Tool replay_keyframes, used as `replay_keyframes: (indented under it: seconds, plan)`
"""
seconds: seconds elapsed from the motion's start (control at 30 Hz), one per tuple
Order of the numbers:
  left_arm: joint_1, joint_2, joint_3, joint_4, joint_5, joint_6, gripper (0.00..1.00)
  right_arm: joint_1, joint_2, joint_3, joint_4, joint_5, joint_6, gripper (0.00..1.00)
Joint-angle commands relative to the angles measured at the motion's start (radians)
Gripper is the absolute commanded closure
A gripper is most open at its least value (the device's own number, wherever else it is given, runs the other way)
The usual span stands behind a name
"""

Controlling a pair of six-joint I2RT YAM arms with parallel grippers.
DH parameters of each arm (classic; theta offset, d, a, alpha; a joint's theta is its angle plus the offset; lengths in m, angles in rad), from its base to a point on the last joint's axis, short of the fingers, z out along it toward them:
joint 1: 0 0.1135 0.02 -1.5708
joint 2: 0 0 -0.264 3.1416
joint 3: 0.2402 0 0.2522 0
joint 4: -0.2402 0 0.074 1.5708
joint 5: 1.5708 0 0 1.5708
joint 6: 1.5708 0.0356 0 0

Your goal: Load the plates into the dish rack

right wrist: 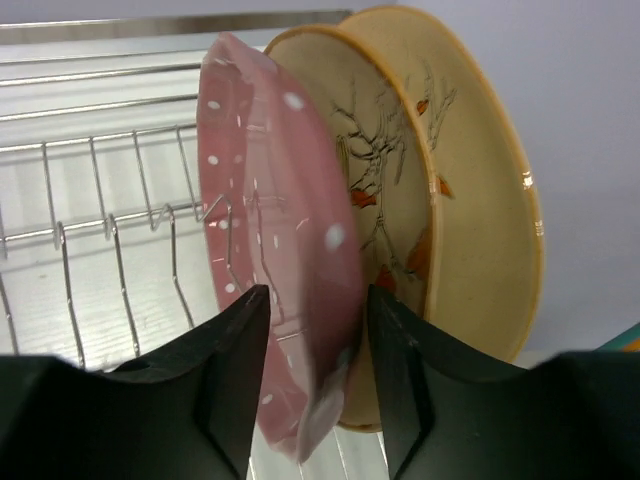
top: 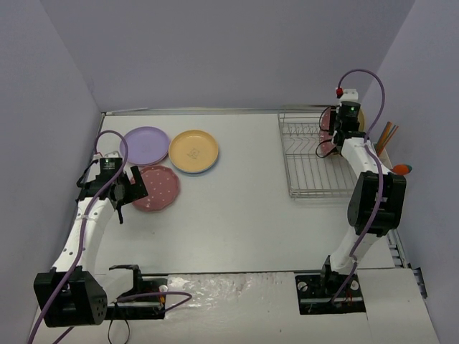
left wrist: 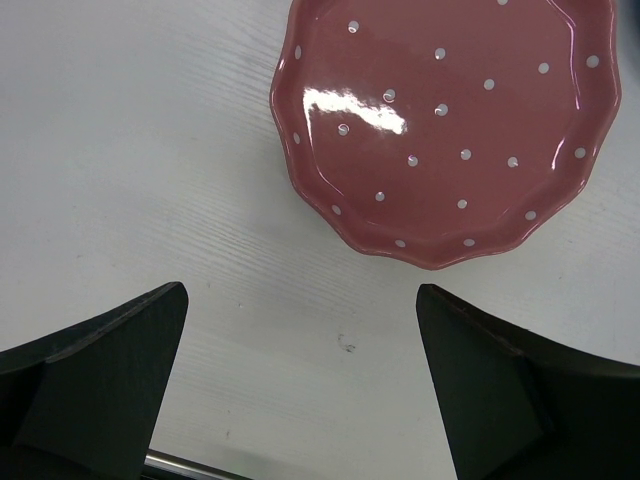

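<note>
Four plates lie flat at the table's left: lilac, yellow-orange, a blue one beneath it, and pink with white dots. My left gripper hovers open just left of the pink dotted plate, with bare table between its fingers. The dish rack stands at the right. At its far end another pink dotted plate stands on edge in front of two tan bird-print plates. My right gripper straddles that pink plate's rim, its jaws parted with slim gaps either side.
Wooden utensils stick up at the rack's right side, and an orange object lies beside it. Empty wire slots run toward the rack's near end. Grey walls close in on the left, back and right.
</note>
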Motion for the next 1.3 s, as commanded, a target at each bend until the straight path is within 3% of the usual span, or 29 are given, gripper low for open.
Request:
replay_keyframes:
  seconds: [0.0,0.13,0.27,0.47,0.8,1.27]
  plan:
    - [0.008,-0.008,0.034,0.030,0.007,0.001,0.03,0.000,-0.085,0.008,0.142,-0.007,0.036,0.45]
    - [0.008,-0.018,0.028,0.030,0.028,-0.024,0.03,0.000,-0.165,0.030,0.100,-0.050,0.046,0.24]
    - [0.008,-0.015,0.029,0.026,0.049,-0.054,0.03,0.006,-0.265,0.027,0.070,-0.134,0.096,0.14]
    - [0.015,-0.002,0.003,0.055,0.097,-0.160,0.03,0.068,-0.492,-0.090,0.076,-0.357,0.307,0.01]
    - [0.095,0.019,-0.154,0.212,0.182,-0.344,0.03,0.292,-0.694,-0.437,0.261,-0.664,0.699,0.00]
    - [0.122,0.216,-0.146,0.310,0.134,-0.375,0.11,0.472,-0.794,-0.627,0.284,-0.733,0.725,0.00]
